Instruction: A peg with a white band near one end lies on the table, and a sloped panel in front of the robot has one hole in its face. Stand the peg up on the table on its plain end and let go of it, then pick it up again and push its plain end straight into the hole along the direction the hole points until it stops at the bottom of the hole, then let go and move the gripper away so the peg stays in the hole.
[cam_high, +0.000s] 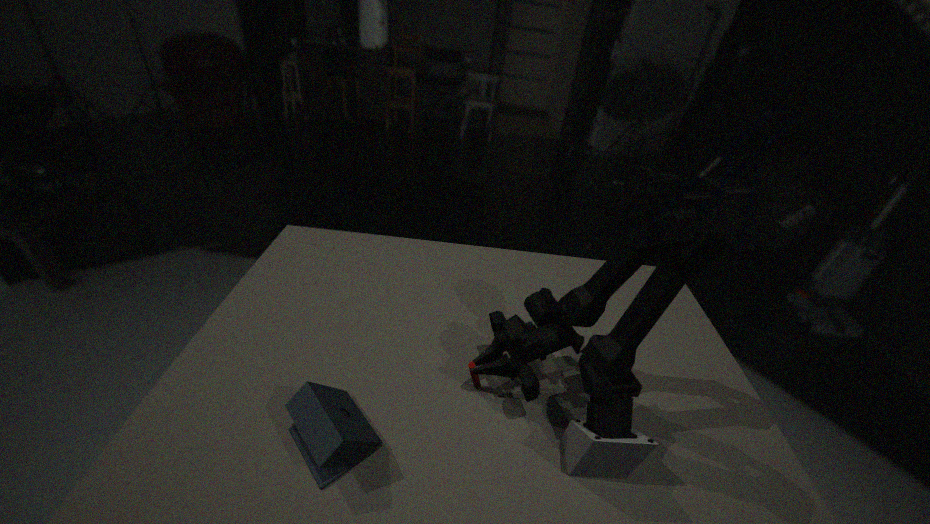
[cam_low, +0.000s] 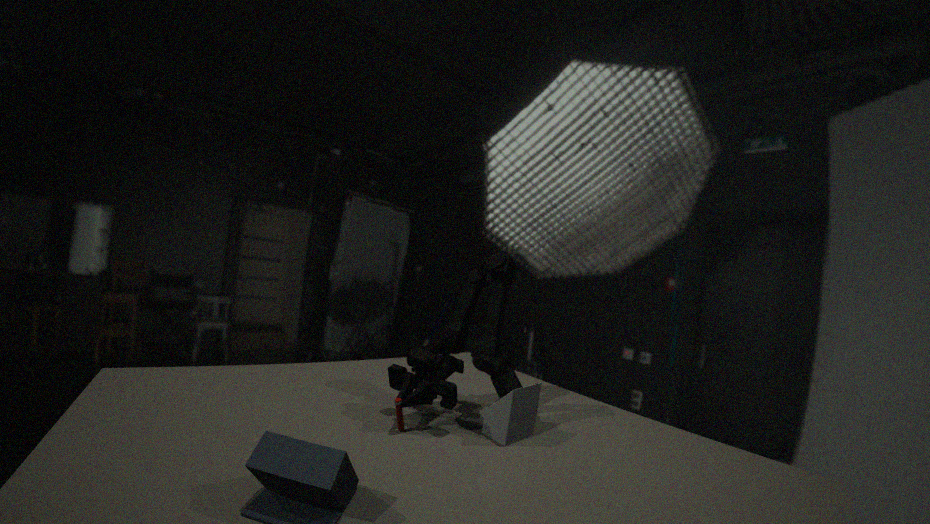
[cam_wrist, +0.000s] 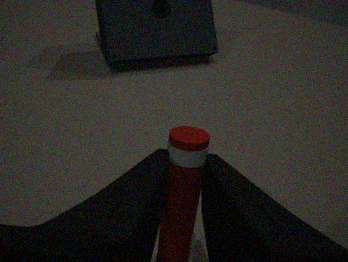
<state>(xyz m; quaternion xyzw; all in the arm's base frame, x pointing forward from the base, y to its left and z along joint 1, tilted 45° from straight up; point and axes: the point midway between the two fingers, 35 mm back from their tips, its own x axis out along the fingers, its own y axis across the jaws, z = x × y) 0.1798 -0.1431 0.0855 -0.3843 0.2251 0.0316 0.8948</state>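
The red peg (cam_high: 475, 379) (cam_low: 400, 417) (cam_wrist: 183, 200) is close to upright, its white-banded end up and its plain end down at or just above the table; contact cannot be told for certain. My gripper (cam_high: 473, 368) (cam_low: 399, 402) (cam_wrist: 185, 162) is shut on the peg just below its top, with the fingers reaching in low from the robot's side. The white band shows between the fingertips in the wrist view. The blue-grey sloped panel (cam_high: 356, 426) (cam_low: 296, 460) (cam_wrist: 150, 37) stands apart from the peg. Its dark hole (cam_high: 345, 411) (cam_wrist: 161, 8) faces the robot's side and is hidden in the exterior view.
The table (cam_high: 325, 292) (cam_low: 162, 403) carries the panel's block and the arm's pale wedge-shaped base (cam_high: 608, 456) (cam_low: 522, 416). A stretch of table lies between peg and panel. The arm's shadows fall around the peg. The scene is dim, with chairs and a large lamp beyond the table.
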